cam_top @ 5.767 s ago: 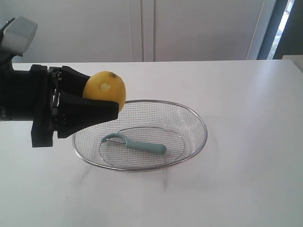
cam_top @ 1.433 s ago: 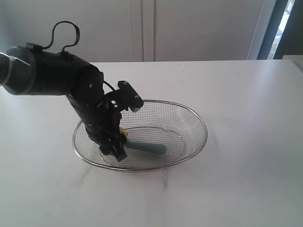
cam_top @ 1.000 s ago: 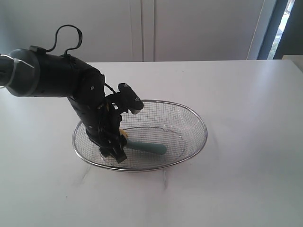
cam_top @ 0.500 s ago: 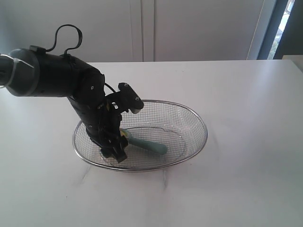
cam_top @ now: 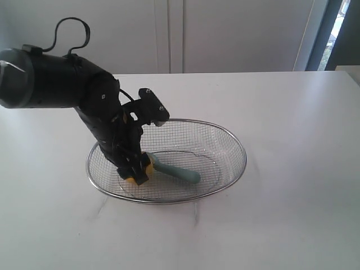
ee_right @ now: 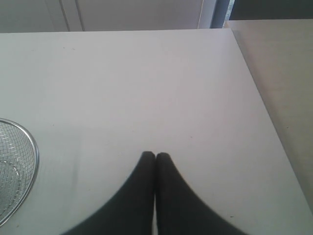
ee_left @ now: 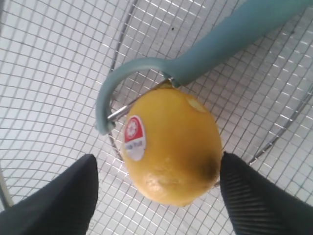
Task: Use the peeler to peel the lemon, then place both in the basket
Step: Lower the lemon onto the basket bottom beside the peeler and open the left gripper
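With jaws apart, the left claw (ee_left: 159, 161) straddles the small round yellow lemon (ee_left: 171, 147), which lies inside the wide oval silver wire-mesh basket (cam_top: 237, 142) against the slim teal-handled swivel peeler (ee_left: 222, 44), while the right claw (ee_right: 155, 157) is pressed together, empty, above the white surface (ee_right: 146, 83).

A: Where does the exterior camera sit?

B: Off the arms and raised, looking slightly down across the white table (cam_top: 292, 202) toward a pale wall (cam_top: 236, 34). The basket (cam_top: 228, 147) sits left of centre in its frame, at middling range.

A: And the left wrist camera?

B: Very close, aimed down into the mesh. The lemon (ee_left: 171, 147) and peeler (ee_left: 234, 39) fill part of it.

A: The right wrist?

B: Well off to one side, above bare tabletop, looking past the right gripper (ee_right: 155, 156). It shows just one side of the basket.
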Available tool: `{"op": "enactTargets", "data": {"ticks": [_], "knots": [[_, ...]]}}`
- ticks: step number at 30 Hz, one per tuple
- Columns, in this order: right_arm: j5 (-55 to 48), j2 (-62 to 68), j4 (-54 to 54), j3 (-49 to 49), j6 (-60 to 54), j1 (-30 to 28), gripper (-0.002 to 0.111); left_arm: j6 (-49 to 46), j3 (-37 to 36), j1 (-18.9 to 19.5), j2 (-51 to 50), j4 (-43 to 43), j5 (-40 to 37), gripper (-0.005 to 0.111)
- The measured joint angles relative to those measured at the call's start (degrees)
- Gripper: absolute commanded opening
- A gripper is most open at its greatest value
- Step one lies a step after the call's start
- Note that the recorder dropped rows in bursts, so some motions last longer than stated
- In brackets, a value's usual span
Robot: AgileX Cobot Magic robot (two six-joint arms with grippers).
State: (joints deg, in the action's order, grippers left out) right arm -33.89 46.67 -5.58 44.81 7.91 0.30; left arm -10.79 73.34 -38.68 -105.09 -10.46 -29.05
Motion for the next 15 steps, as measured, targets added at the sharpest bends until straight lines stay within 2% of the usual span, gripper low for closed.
{"op": "enactTargets", "data": {"ticks": [4,7,15], "knots": [[0.0,0.0,0.0,0.0,0.0,0.0,0.0,0.0,0.26,0.0,2.21,-0.27,-0.14,0.072],[0.0,0.0,0.0,0.0,0.0,0.0,0.0,0.0,0.26,0.0,3.57,-0.5,-0.14,0.064],[0.0,0.0,0.0,0.0,0.0,0.0,0.0,0.0,0.26,0.0,4.17,-0.84,-0.65,0.019]]}}
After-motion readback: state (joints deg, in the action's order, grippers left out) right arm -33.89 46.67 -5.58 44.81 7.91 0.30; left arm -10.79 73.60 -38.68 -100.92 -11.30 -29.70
